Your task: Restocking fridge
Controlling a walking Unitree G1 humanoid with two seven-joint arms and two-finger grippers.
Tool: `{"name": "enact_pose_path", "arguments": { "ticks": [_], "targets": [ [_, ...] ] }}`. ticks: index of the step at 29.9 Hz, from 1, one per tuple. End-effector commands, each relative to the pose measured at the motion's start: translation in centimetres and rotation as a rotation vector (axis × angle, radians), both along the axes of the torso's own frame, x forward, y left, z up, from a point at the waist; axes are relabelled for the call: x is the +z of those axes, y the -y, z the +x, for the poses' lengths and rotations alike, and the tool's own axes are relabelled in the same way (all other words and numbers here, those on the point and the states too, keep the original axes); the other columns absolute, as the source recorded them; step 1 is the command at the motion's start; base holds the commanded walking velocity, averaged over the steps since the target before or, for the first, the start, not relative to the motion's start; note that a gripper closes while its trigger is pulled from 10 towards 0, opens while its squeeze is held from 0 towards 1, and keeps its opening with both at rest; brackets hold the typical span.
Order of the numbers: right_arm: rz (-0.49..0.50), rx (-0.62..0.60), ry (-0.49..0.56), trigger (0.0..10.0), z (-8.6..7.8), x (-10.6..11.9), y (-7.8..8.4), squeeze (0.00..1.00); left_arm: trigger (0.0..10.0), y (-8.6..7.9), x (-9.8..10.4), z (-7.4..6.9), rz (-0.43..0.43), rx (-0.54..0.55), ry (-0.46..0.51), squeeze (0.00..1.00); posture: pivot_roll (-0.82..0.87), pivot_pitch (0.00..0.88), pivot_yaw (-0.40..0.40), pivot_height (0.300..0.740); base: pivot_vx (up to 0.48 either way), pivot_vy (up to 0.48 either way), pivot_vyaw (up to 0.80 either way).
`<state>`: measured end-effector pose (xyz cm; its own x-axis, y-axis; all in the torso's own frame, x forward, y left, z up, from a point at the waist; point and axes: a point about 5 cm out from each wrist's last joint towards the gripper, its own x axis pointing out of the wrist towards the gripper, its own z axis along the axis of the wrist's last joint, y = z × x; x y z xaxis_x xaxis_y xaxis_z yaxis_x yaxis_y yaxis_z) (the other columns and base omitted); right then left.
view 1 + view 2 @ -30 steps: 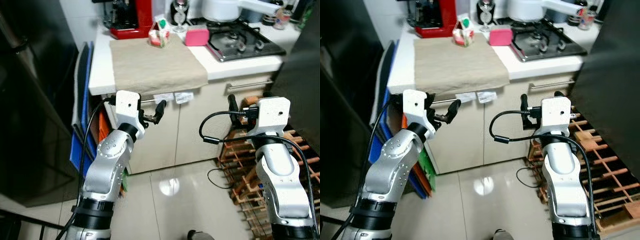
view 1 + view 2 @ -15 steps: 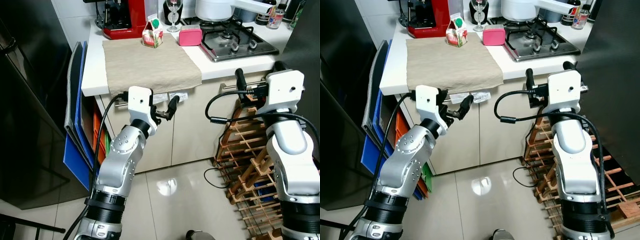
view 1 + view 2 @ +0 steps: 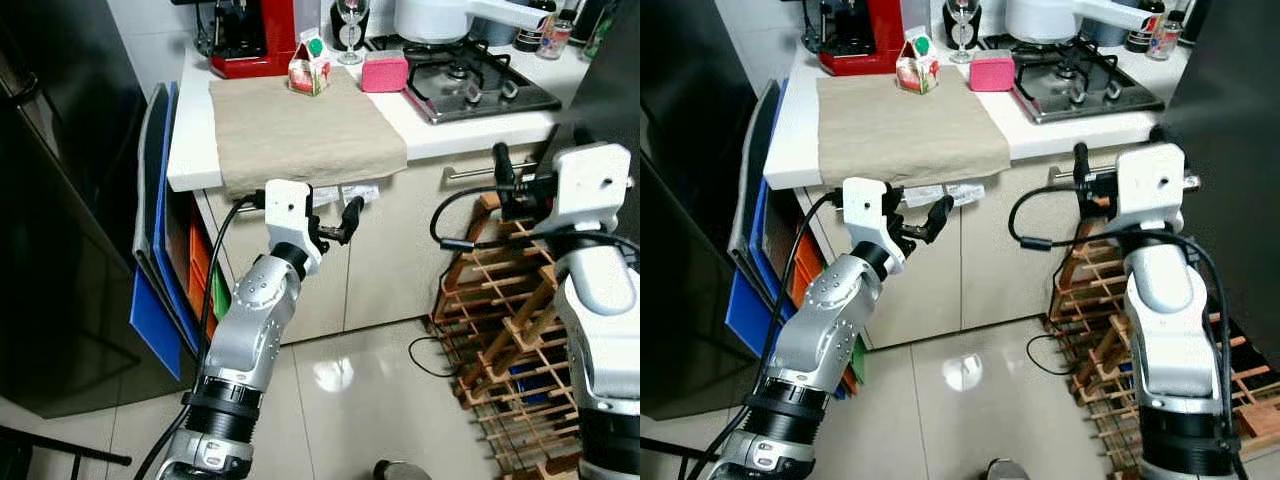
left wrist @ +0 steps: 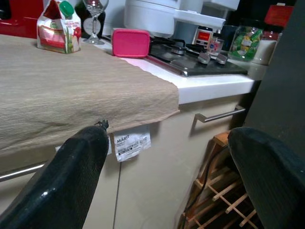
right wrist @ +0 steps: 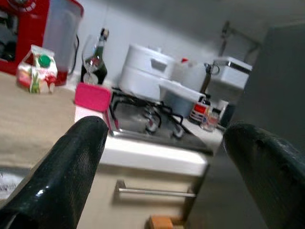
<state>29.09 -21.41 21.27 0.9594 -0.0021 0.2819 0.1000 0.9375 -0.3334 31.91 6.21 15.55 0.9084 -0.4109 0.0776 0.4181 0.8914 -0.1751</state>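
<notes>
In the left eye view the counter point(image 3: 190, 150) is the landmark: a beige cloth point(image 3: 300, 125) covers its top and hangs over the front edge, and at the back of the cloth stands a small carton point(image 3: 308, 68), which I judge to be the thing to restock. Just beside the carton, toward the stove point(image 3: 480, 85), lies a pink box point(image 3: 384, 72). The fridge point(image 3: 60, 200) is the dark body at the left of the counter, and its door looks closed. The left gripper point(image 3: 338, 222) hangs in front of the counter, below the cloth edge, and the right gripper point(image 3: 510, 185) is below the counter's stove end, above a wooden rack point(image 3: 500, 330). In the right eye view the scene is the same, and both grippers are well apart from the carton. In the left wrist view the two fingers point(image 4: 71, 171) stand wide apart with nothing between them; the carton is at the far side of the cloth. In the right wrist view the fingers point(image 5: 66, 162) are also spread and hold nothing, and the carton stands near the red machine point(image 5: 24, 28). I judge the task is at its start: nothing is picked, and taking the carton, opening the fridge and placing it inside are all left.
</notes>
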Motion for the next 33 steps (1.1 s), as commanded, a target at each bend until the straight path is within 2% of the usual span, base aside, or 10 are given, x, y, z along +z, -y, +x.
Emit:
{"name": "enact_pose_path", "arguments": {
  "ticks": [1, 2, 6, 11, 13, 17, 18, 21, 24, 33],
  "targets": [
    [0.023, 0.022, -0.003, 10.0, -0.1, 0.0, -0.7, 0.00, 10.0, -0.7, 0.3, -0.1, 0.000, 0.039, 0.015, 0.00, -0.26, 0.028, 0.033, 0.740, 0.000, 0.000, 0.00],
    [0.023, 0.022, -0.003, 10.0, -0.1, 0.0, -0.7, 0.00, 10.0, -0.7, 0.3, -0.1, 0.000, 0.039, 0.015, 0.00, -0.26, 0.028, 0.033, 0.740, 0.000, 0.000, 0.00],
    [0.162, 0.081, -0.039, 10.0, 0.2, -0.7, -2.2, 0.00, 10.0, -1.8, 0.0, -0.5, -0.002, 0.107, 0.018, 0.00, -0.21, 0.017, -0.004, 0.740, 0.000, 0.000, 0.00],
    [0.181, 0.160, -0.078, 10.0, 1.1, -1.8, -4.6, 0.00, 10.0, -2.4, 0.3, -0.8, -0.003, 0.142, 0.033, 0.00, -0.15, 0.010, -0.052, 0.740, 0.000, 0.000, 0.00],
    [0.190, 0.175, -0.079, 10.0, 1.3, -1.8, -4.9, 0.00, 10.0, -2.5, 0.2, -0.9, 0.015, 0.142, 0.037, 0.00, -0.14, 0.022, -0.051, 0.740, 0.000, 0.000, 0.00],
    [0.202, 0.168, -0.075, 10.0, 1.2, -1.9, -4.7, 0.00, 10.0, -2.8, 0.1, -1.1, 0.031, 0.141, 0.032, 0.00, -0.13, 0.033, -0.026, 0.740, 0.000, 0.000, 0.00],
    [0.199, 0.142, -0.049, 10.0, 0.9, -1.6, -4.4, 0.00, 10.0, -3.0, 0.0, -1.2, 0.030, 0.125, 0.013, 0.00, -0.16, 0.025, 0.024, 0.740, 0.000, 0.000, 0.00],
    [0.197, 0.115, -0.038, 10.0, 0.5, -1.5, -4.0, 0.00, 10.0, -2.8, -0.5, -1.2, 0.050, 0.095, -0.006, 0.00, -0.18, 0.020, 0.041, 0.740, 0.000, 0.000, 0.00],
    [0.243, 0.079, -0.047, 10.0, 0.6, -1.4, -3.1, 0.00, 10.0, -3.2, -0.9, -0.4, 0.002, 0.119, -0.075, 0.00, -0.20, 0.018, 0.059, 0.740, 0.000, 0.000, 0.00],
    [0.171, 0.071, -0.017, 10.0, 0.8, -0.4, -2.2, 0.00, 10.0, -2.6, -0.8, -0.4, 0.011, 0.105, -0.074, 0.00, -0.20, 0.009, 0.061, 0.740, 0.000, 0.000, 0.00]
  ]
}}
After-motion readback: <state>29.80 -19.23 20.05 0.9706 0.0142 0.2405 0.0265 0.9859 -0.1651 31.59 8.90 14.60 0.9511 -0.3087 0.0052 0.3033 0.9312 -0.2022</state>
